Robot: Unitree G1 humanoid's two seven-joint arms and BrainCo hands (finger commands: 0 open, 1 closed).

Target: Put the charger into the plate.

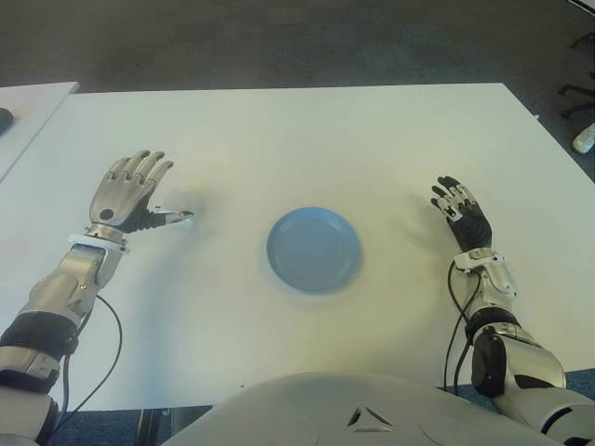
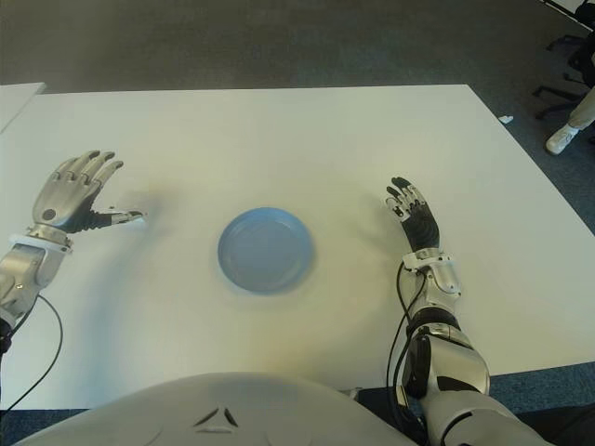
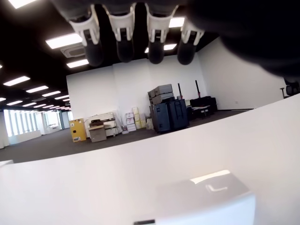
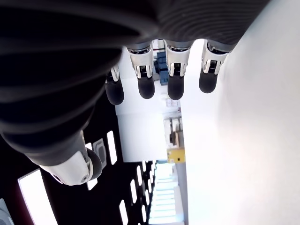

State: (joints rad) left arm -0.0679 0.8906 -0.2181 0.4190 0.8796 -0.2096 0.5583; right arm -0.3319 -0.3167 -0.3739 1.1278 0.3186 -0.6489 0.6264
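A round blue plate [image 1: 314, 249] lies empty in the middle of the white table [image 1: 297, 139]. My left hand [image 1: 130, 195] shows to the plate's left, fingers stretched out and thumb pointing toward the plate, holding nothing. In the left wrist view a white block, seemingly the charger [image 3: 206, 197], lies on the table just under the palm, below the straight fingers [image 3: 124, 37]. I cannot make the charger out in the eye views. My right hand [image 1: 460, 214] shows to the plate's right, fingers [image 4: 173, 75] extended, nothing in it.
A second white table [image 1: 28, 102] with a dark object [image 1: 4, 119] stands at the far left. A chair base [image 1: 578, 93] and a person's shoe [image 2: 561, 139] are on the carpet past the right edge. Cables hang from both wrists.
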